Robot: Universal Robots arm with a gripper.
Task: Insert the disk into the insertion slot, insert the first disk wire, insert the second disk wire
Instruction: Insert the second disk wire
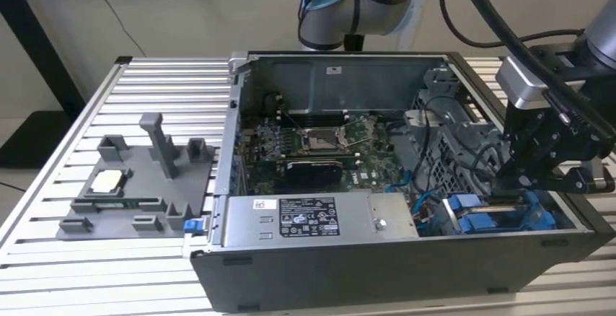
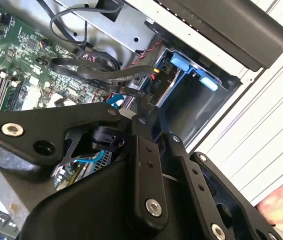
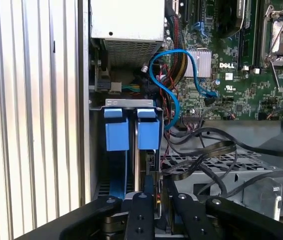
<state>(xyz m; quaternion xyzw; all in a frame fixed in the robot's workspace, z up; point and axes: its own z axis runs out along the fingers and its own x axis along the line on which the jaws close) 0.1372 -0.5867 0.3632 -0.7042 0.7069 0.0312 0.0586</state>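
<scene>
Two bright blue carriers (image 3: pixel 149 134) stand side by side in the drive bay at the open computer case's front corner, on the exterior view's right (image 1: pixel 491 218); the disk sits in the slot there, its metal body mostly hidden. My gripper (image 1: pixel 503 199) reaches down into the case right behind the bay. In both wrist views its fingers (image 3: pixel 144 192) stand close together with a dark disk wire connector (image 3: pixel 154 176) between them, next to the carriers' rear end (image 2: pixel 181 65). Black flat wires (image 3: pixel 201 150) loop beside it.
The case (image 1: pixel 385 273) lies open on a slatted aluminium table (image 1: pixel 115 273). A power supply (image 1: pixel 298 218) and the motherboard (image 1: pixel 318 146) fill its middle. A grey fixture (image 1: pixel 135 186) with small parts sits at the exterior view's left. A hand (image 2: pixel 281 202) rests outside the case.
</scene>
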